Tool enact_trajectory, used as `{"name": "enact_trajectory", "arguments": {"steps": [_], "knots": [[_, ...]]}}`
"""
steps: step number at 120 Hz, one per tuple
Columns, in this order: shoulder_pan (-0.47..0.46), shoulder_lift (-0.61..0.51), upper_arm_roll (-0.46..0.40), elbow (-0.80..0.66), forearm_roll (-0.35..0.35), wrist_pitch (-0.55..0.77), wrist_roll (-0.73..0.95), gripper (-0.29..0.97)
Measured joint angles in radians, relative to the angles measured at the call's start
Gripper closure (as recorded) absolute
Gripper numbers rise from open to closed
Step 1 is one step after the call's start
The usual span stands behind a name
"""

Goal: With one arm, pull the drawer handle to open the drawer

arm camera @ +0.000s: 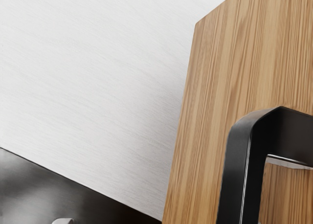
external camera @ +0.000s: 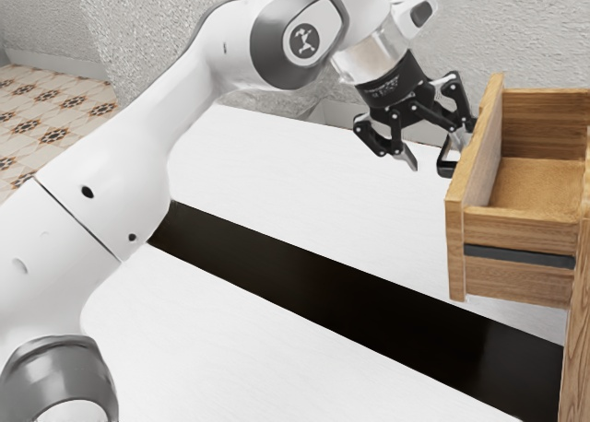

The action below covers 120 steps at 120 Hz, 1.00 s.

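The white arm (external camera: 129,192) is showing grey joint caps (external camera: 277,26); a silver band (external camera: 369,58) is sitting behind the black 2-finger gripper (external camera: 426,164).

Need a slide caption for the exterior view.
Franka hand at the front of the pulled-out wooden drawer, over the white table.

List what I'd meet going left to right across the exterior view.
White arm → black pincer → drawer front panel → open drawer's inside → cabinet side. The handle overlaps the pincer there, so it is left out.
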Motion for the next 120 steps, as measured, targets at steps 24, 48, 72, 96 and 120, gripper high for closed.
{"name": "enact_trajectory", "arguments": {"steps": [24, 48, 72, 96, 120], "knots": [[0.037, -0.009, 0.0, -0.001, -0.003, -0.035, 0.035, 0.26], [0.066, -0.025, -0.002, -0.014, -0.006, -0.063, 0.07, 0.25], [0.108, -0.041, -0.001, -0.027, -0.007, -0.092, 0.106, 0.25], [0.144, -0.066, 0.0, -0.066, -0.008, -0.116, 0.141, 0.24], [0.177, -0.096, 0.003, -0.098, -0.008, -0.135, 0.177, 0.23]]}}
